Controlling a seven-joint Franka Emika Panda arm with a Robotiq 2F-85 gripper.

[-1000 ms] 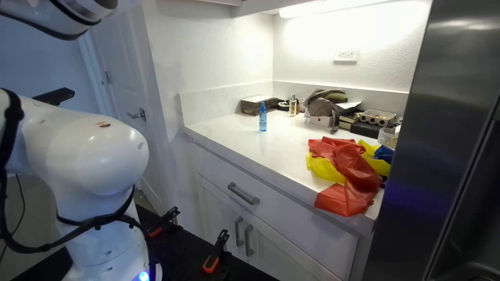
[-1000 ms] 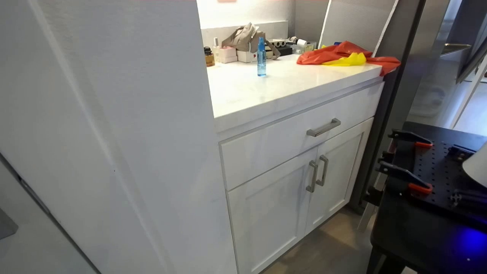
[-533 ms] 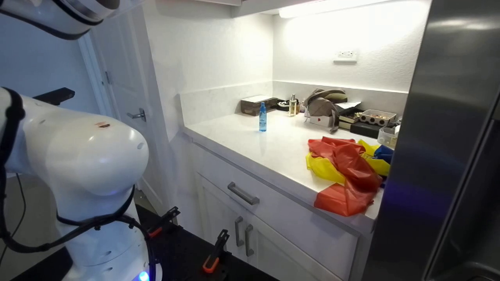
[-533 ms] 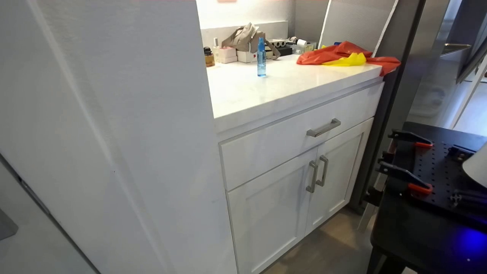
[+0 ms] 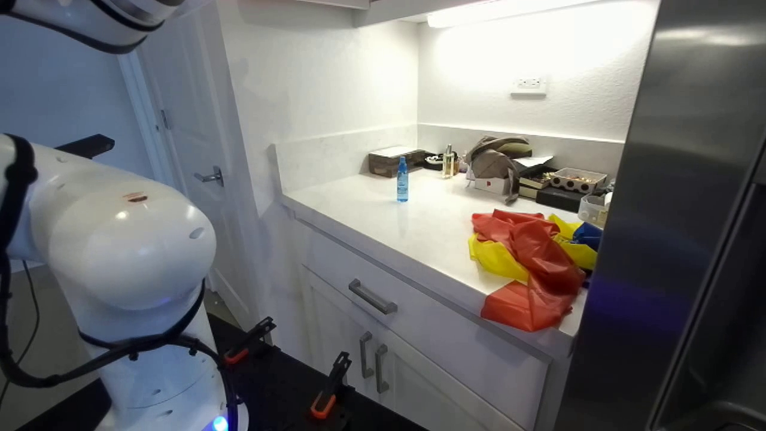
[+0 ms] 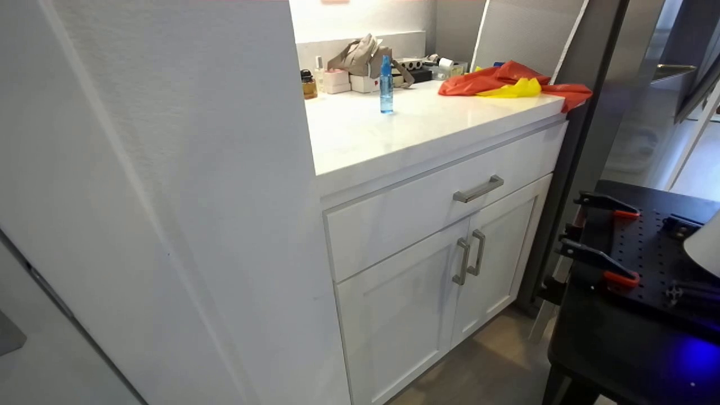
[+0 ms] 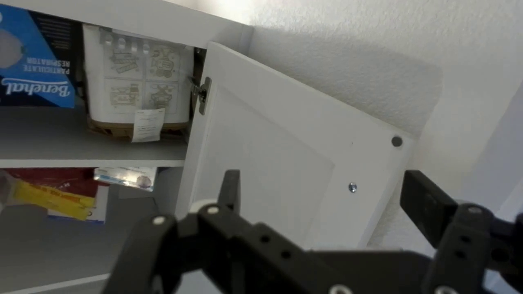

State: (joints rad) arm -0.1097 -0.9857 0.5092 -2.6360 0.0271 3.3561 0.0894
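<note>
The gripper (image 7: pixel 329 190) has its two fingers wide apart. In the wrist view, the cabinet door (image 7: pixel 269 139) stands open behind and between them; whether they touch it, one cannot tell. To the left of its hinge (image 7: pixel 205 96), the cabinet (image 7: pixel 122 18) holds a blue respirator box (image 7: pixel 41 69). In an exterior view, the white arm (image 5: pixel 131 287) is bent, with a link (image 5: pixel 99 21) high above its rounded shoulder (image 5: pixel 125 230).

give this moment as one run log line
gripper open, empty | cabinet door open ahead | blue bottle upright on counter
</note>
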